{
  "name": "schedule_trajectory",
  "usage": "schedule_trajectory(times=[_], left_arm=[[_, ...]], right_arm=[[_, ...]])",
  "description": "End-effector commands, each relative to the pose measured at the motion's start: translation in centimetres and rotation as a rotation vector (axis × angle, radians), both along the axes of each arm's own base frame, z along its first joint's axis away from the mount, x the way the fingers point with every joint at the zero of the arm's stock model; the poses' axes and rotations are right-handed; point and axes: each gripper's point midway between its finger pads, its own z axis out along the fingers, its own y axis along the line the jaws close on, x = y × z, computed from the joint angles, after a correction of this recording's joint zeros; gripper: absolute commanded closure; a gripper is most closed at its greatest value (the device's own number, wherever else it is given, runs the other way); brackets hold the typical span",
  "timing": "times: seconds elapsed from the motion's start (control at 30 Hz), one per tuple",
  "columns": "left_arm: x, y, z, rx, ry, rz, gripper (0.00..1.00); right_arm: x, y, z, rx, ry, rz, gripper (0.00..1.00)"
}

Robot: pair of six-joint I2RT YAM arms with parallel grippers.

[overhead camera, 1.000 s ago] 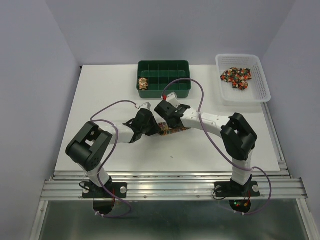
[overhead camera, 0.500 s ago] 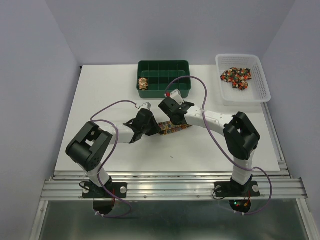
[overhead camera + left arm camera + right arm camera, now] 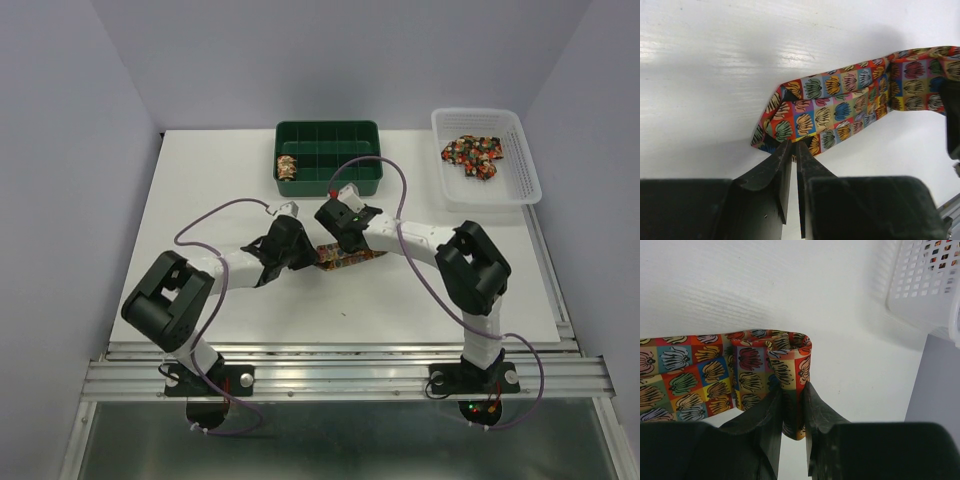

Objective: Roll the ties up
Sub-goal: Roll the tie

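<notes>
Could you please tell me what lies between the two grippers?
The patchwork tie spans that gap, as the top view shows; the left gripper pinches one end, the right gripper its rolled end.

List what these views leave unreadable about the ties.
- Top external: left arm and right arm cover both ends of the tie between them.
- Left wrist: that tie runs off the right edge.
- Top external: basket ties too small to count; the roll in the green bin too small to judge tightness.
</notes>
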Motion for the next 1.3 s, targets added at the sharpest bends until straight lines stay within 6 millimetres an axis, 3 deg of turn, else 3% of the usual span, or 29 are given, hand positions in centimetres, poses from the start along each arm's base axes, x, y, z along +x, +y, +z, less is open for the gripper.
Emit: schedule_trajectory(times=[0.0,0.13,0.67,0.9,1.27], left_arm=[[0.6,0.1,3.3,-0.020,-0.078,0.015,0.79],[0.5,0.9,4.3,-0.018,-0.104,0.044,0.79],[-0.5,2.6,4.5,-0.012,-0.097,0.102,0.79],[-0.9,3.3,4.3,-0.007,-0.093,0.125,0.79],[-1.0,4.0,4.3,-0.001,-0.087,0.150,0.79]], right_arm=[[0.8,0.6,0.6,-0.028,-0.050,-0.009,0.93],[0.7,1.4,0.6,-0.045,-0.057,-0.001,0.93],[-1.5,5.5,-1.2,-0.090,-0.023,0.070,0.93],[-2.5,7.9,-3.4,0.032,0.034,0.107,0.93],[-3.8,10.7,-4.0,0.256,0.096,0.149,0.87]])
